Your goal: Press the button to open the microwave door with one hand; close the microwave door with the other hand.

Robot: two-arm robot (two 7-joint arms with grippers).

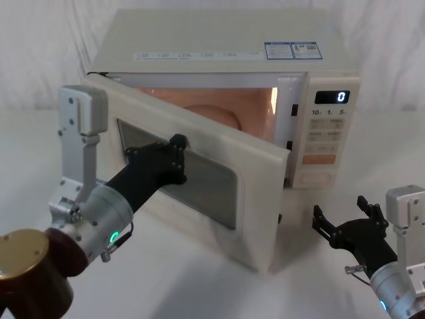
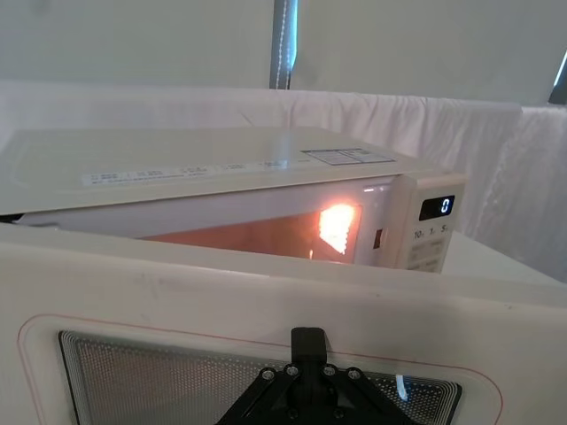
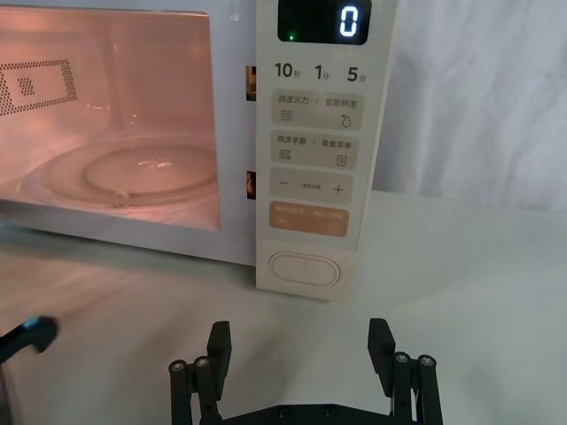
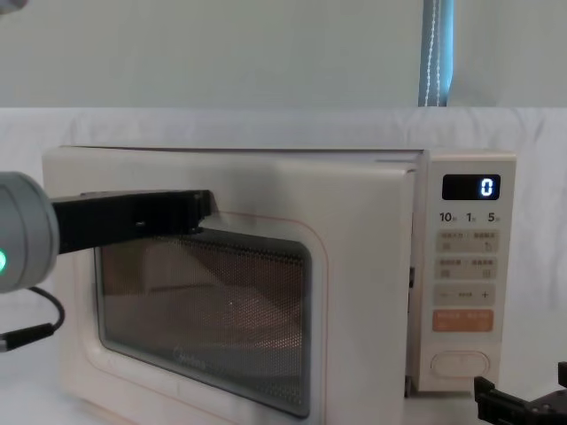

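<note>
Left claw [image 1: 178, 158], seemingly clenched, presses the half-open microwave door [image 1: 219, 199]; right claw [image 3: 301, 350] spread before the button [image 3: 304, 269].

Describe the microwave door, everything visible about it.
The door is a wide cream panel, plastic by its look, with a dark mesh-patterned glass window inside a thin pinkish outline. It stands partly open, hinged on the microwave's left side, its free edge swung out toward the robot, so the lit orange cavity shows behind it. The left hand rests against the window's upper part. The right hand is held open above the table, apart from the door, below the button.
</note>
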